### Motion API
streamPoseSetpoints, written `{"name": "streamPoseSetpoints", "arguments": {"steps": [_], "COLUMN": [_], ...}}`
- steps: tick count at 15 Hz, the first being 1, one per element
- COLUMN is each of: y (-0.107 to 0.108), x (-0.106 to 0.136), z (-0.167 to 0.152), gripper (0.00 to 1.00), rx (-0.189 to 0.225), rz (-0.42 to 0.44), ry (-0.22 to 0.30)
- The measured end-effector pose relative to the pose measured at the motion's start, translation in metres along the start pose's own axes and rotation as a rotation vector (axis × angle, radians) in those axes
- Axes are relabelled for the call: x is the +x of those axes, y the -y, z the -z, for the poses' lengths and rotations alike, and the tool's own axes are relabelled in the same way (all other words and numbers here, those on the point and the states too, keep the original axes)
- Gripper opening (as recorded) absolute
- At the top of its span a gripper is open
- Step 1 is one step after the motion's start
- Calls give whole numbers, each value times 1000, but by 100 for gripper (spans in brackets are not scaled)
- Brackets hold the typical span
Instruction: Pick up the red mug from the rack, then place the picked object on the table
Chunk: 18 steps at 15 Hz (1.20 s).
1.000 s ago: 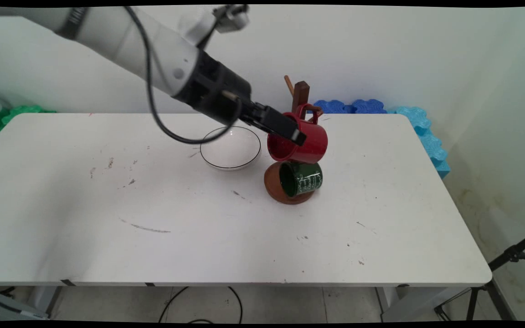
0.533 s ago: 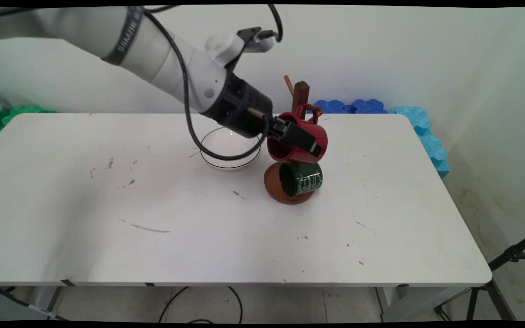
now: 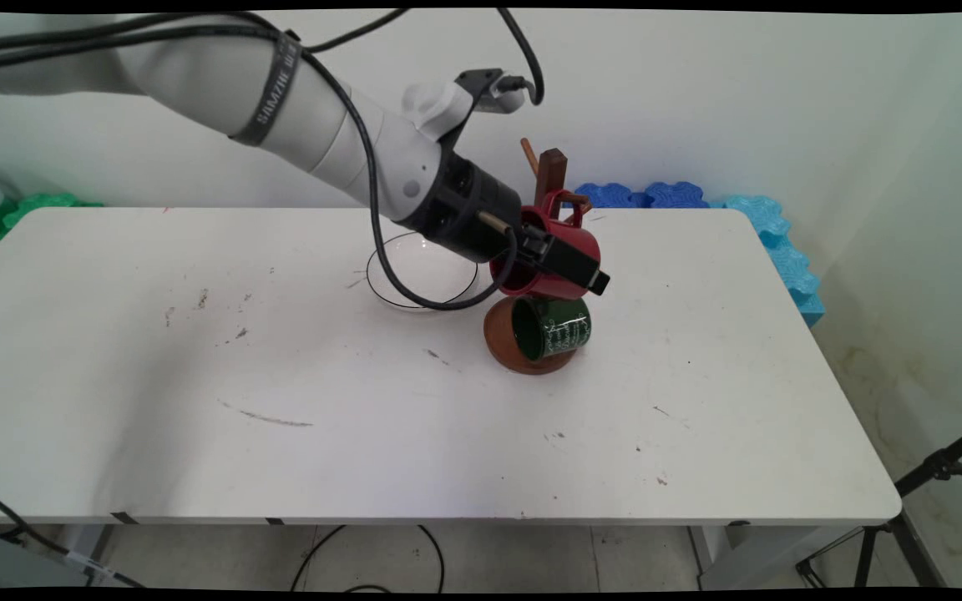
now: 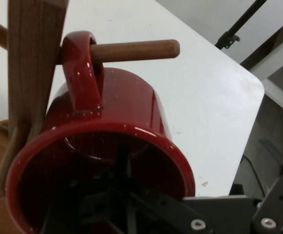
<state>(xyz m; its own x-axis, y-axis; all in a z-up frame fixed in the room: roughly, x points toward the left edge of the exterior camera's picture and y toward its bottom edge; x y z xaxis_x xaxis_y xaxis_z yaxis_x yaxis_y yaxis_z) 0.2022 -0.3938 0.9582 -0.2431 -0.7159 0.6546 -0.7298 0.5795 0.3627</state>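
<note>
On scuffed white table (image 3: 364,434), gripper (image 3: 560,263) jaws straddle glossy red mug's (image 3: 569,242) wall (hung on wooden peg (image 4: 131,50)).

The main view stands above the near side of the bench (image 3: 414,434) and looks down across it toward the back wall, taking in the whole top. The hand view rides on the tool (image 3: 564,271) and looks along it, very close to the red mug (image 4: 112,146) just ahead. Both views share that red mug (image 3: 569,250), the wooden rack (image 3: 549,175) behind it and some bench top beyond.
</note>
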Motion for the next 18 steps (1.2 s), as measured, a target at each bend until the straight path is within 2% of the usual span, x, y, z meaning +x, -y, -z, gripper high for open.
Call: {"name": "streamPoseSetpoints", "arguments": {"steps": [1,5,10,18], "y": [0,0,-2,-18], "x": [0,-1,1,-1], "z": [-2,-8,-8,4], "gripper": [0,0,0,0], "rx": [-1,-6,1,-18], "rz": [-2,-19,-44,-75], "ry": [-2,-9,-44,-78]}}
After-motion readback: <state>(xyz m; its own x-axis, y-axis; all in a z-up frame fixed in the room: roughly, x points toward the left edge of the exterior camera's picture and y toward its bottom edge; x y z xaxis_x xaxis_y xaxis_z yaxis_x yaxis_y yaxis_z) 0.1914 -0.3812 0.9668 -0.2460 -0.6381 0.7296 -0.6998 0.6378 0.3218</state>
